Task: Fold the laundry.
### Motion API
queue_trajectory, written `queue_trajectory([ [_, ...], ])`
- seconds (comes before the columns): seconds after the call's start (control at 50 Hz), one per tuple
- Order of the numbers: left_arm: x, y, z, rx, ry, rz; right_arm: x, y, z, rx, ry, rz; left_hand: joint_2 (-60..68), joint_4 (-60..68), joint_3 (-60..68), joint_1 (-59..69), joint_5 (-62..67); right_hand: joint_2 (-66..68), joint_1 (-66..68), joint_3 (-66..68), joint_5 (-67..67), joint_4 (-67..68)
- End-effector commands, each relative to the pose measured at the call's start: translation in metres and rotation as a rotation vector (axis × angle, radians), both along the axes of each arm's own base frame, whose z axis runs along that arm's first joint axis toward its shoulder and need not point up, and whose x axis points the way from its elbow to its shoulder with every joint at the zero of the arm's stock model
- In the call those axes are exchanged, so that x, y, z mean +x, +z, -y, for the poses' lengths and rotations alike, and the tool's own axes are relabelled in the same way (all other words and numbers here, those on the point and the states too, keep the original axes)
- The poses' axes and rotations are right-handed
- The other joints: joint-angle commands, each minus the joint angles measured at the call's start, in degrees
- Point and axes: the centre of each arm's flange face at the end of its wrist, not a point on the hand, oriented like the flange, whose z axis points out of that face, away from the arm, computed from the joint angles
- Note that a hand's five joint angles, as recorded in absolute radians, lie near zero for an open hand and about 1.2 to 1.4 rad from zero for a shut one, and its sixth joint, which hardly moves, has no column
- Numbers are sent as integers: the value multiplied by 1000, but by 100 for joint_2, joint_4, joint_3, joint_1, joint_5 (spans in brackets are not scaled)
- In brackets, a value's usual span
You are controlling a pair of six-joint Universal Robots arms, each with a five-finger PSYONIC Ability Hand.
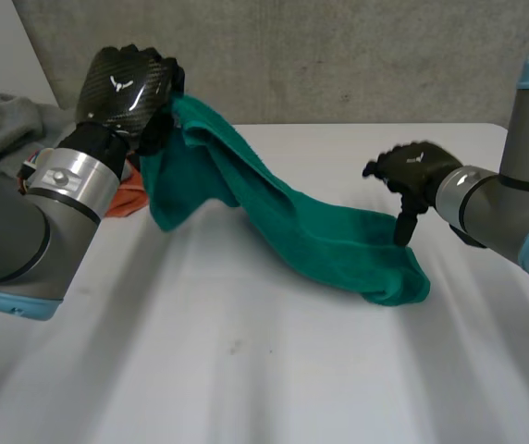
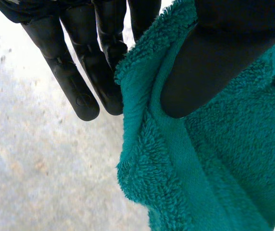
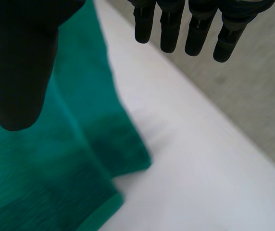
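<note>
A teal green towel (image 1: 320, 231) stretches from high at the back left down to the table at the right. My left hand (image 1: 126, 83) is raised at the back left and shut on one of its upper corners. In the left wrist view the thumb (image 2: 209, 57) presses the towel's hemmed edge (image 2: 142, 120) against the fingers (image 2: 84, 82). My right hand (image 1: 417, 166) hovers over the towel's low right end, open. In the right wrist view its thumb (image 3: 17, 62) and fingers (image 3: 168, 29) are spread apart with nothing between them, and the towel (image 3: 41, 168) lies below on the table.
A grey garment (image 1: 10, 125) is heaped at the back left, with an orange cloth (image 1: 126, 199) beside it under my left arm. The white table (image 1: 274, 370) runs back to a concrete wall (image 1: 338, 55).
</note>
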Motion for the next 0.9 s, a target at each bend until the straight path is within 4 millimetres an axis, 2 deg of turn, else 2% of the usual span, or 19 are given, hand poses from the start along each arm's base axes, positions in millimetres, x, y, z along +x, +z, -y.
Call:
queue_trajectory([
  [0.02, -1, 12, -16, -29, -25, -7, -5, -30, 13, 181, 10, -24, 1237, 1121, 1153, 1699, 1488, 371, 311, 388, 558, 365],
  [0.08, -2, 10, -18, -24, -28, -5, -5, -42, 15, 215, 21, -33, 1237, 1121, 1153, 1699, 1488, 892, 832, 910, 1079, 886],
  [0.24, -6, 3, -24, -3, -46, 2, 2, -78, 21, 239, 36, -34, 1237, 1121, 1153, 1699, 1488, 910, 850, 928, 1097, 904],
  [0.36, -6, 5, -25, -7, -48, -3, 7, -91, 27, 205, 46, -24, 1237, 1121, 1153, 1699, 1488, 1061, 1001, 1079, 1248, 1055],
  [0.4, -6, 6, -25, -9, -48, -3, 7, -97, 27, 216, 48, -31, 1237, 1121, 1153, 1699, 1488, 2499, 2439, 2516, 2686, 2493],
  [0.44, -7, 9, -24, -21, -47, -6, 7, -97, 31, 196, 39, -31, 1237, 1121, 1153, 1699, 1488, 6485, 6425, 6503, 6672, 6479],
  [0.52, -5, 19, -13, -53, -34, -24, 12, -68, 48, 38, 38, 25, 1237, 1121, 1153, 1699, 1488, 6506, 6446, 6524, 6693, 6500],
  [0.54, -6, 24, -11, -67, -34, -29, 14, -46, 57, -53, 28, 53, 1237, 1121, 1153, 1699, 1488, 6506, 6446, 6524, 6693, 6500],
  [0.6, -11, 43, 6, -125, -23, -57, 16, -10, 67, -182, 20, 104, 1237, 1121, 1153, 1699, 1488, 6506, 6446, 6524, 6693, 6500],
  [0.62, -12, 45, 13, -135, -14, -64, 16, 12, 73, -254, -2, 136, 1237, 1121, 1153, 1699, 1488, 6506, 6446, 6524, 6693, 6500],
  [0.68, -13, 63, 39, -197, 10, -91, 12, 51, 81, -386, -72, 203, 1237, 1121, 1153, 1699, 1488, 6506, 6446, 6524, 6693, 6500],
  [0.7, -13, 67, 45, -214, 16, -97, 5, 77, 86, -478, -130, 258, 1237, 1121, 1153, 1699, 1488, 6506, 6446, 6524, 6693, 6500],
  [0.76, -3, 91, 64, -288, 62, -131, 0, 110, 85, -594, -173, 341, 1237, 1121, 1153, 1699, 1488, 6506, 6446, 6524, 6693, 6500],
  [0.78, 0, 96, 67, -302, 75, -139, -2, 126, 80, -644, -170, 374, 1237, 1121, 1153, 1699, 1488, 6506, 6446, 6524, 6693, 6500],
  [0.84, 9, 100, 81, -315, 109, -154, -3, 140, 67, -667, -137, 378, 1237, 1121, 1153, 1699, 1488, 6506, 6446, 6524, 6693, 6500],
  [0.9, 8, 81, 85, -250, 103, -137, -1, 130, 53, -618, -77, 341, 1237, 1121, 1153, 1699, 1488, 6506, 6446, 6524, 6693, 6500],
])
